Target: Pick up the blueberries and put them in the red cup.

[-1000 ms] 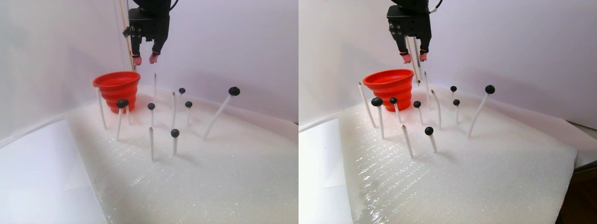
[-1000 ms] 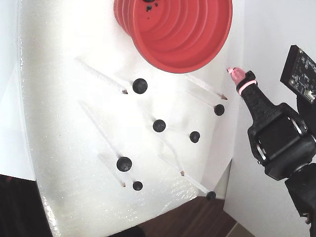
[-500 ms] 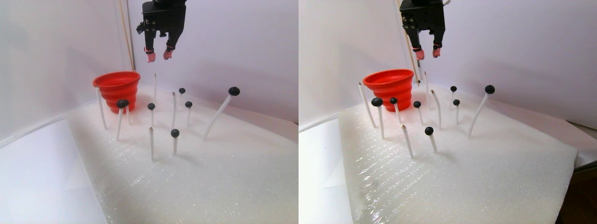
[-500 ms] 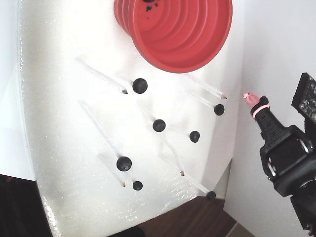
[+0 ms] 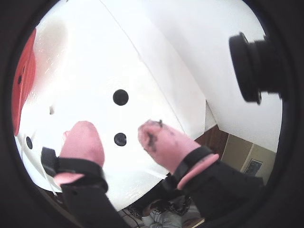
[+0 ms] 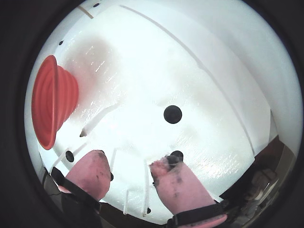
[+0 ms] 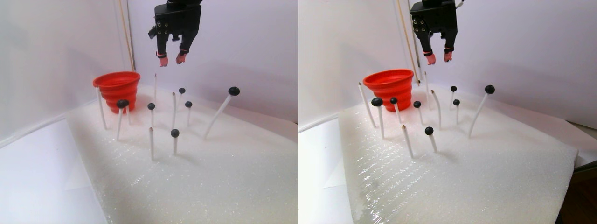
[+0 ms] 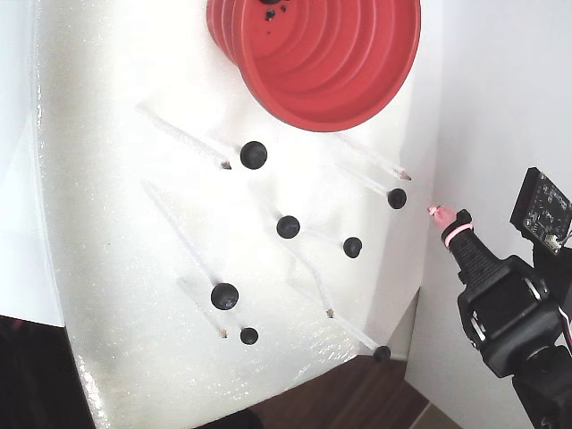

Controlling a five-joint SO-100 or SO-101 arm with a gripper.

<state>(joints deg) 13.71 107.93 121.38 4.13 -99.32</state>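
— Blueberries: where do they sit?

— Seven dark balls, each stuck on the tip of a thin white stick planted in the foam sheet. In the fixed view they spread out below the red cup; the nearest one lies just under its rim, the farthest at the sheet's lower edge. Several other sticks stand bare, with pointed tips.

— And the cup itself?

— Upright at the far left corner of the foam in the stereo pair view, near the white wall. A few dark bits lie on its bottom.

— Your hand?

— My hand hangs high above the sticks, to the right of the cup in the stereo pair view, well clear of everything. Pink fingertips spread apart, nothing between them. One pad carries dark smears.

— What is beneath it?

— In a wrist view two berries show in the gap between my fingers, far below on the foam.
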